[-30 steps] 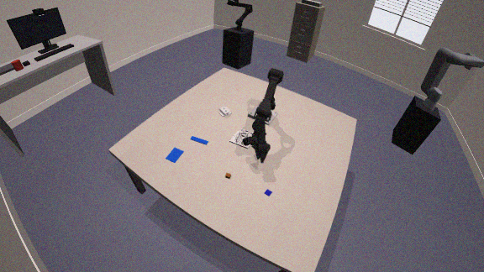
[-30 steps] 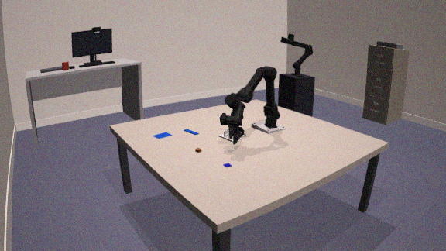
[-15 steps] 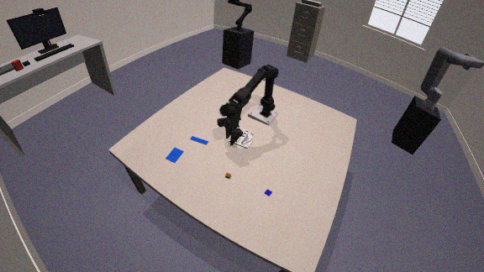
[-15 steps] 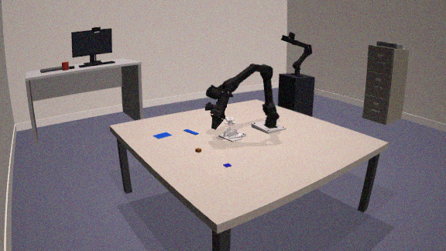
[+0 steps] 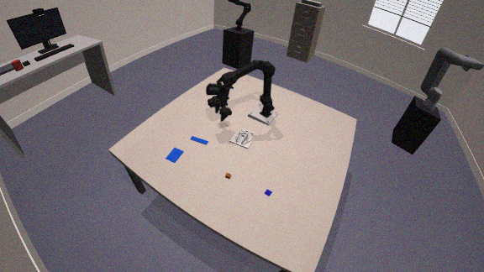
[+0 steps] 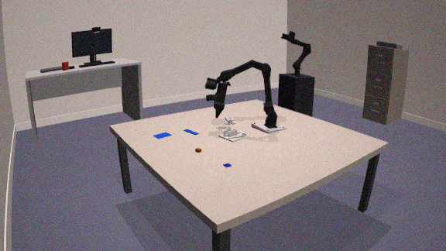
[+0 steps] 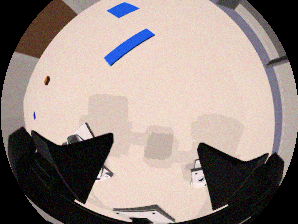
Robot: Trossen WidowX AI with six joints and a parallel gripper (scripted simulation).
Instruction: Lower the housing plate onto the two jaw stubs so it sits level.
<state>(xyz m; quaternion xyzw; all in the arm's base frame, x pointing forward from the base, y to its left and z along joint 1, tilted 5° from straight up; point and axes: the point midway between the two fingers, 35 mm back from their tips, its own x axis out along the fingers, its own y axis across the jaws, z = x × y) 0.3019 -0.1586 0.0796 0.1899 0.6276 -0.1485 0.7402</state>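
Observation:
A white square base (image 5: 246, 145) (image 6: 234, 139) (image 7: 88, 131) lies on the table with the pale jaws (image 5: 244, 137) (image 6: 231, 132) on top. In the wrist view the left finger covers much of it. A small white part (image 6: 230, 120) (image 7: 198, 179), seemingly the housing plate, lies on the table apart from the base, towards the back; in the top view the arm hides it. My gripper (image 5: 223, 119) (image 6: 217, 116) (image 7: 157, 143) is open and empty, pointing down above the table near the small white part, which shows beside the right finger in the wrist view.
A blue strip (image 5: 199, 140) (image 6: 191, 132) (image 7: 129, 46) and a blue rectangle (image 5: 175, 154) (image 6: 162, 135) (image 7: 123, 9) lie to the left. A small orange block (image 5: 228, 175) (image 6: 198, 149) (image 7: 47, 80) and a dark blue square (image 5: 268, 192) (image 6: 227, 165) lie nearer the front. The arm's white mount (image 5: 260, 117) (image 6: 263, 129) stands behind the base.

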